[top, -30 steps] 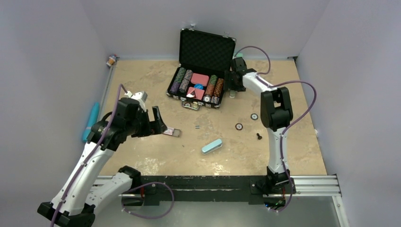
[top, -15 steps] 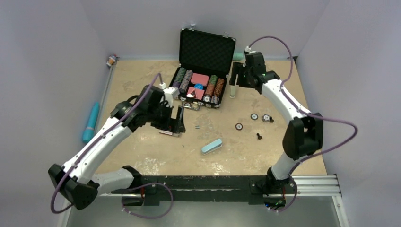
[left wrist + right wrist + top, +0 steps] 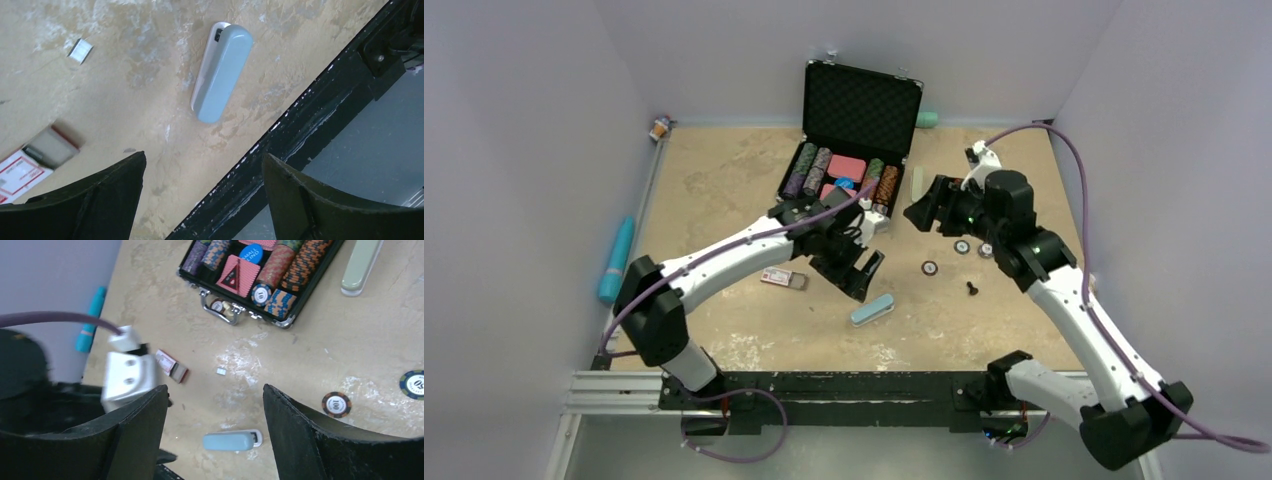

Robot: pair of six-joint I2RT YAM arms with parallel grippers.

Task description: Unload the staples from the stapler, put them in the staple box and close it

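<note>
Left wrist view: our left hand [image 3: 202, 157], wide open and empty, hangs over the stapler [image 3: 222, 70] near the surface's [image 3: 150, 30] near edge, staples [image 3: 80, 50] lying nearby; we should straddle the stapler's long sides.

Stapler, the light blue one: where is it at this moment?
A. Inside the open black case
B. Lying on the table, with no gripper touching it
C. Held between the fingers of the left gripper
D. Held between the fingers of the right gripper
B: the stapler lies flat on the table, and the left gripper hangs open above it, with its fingers clear of it.
</note>
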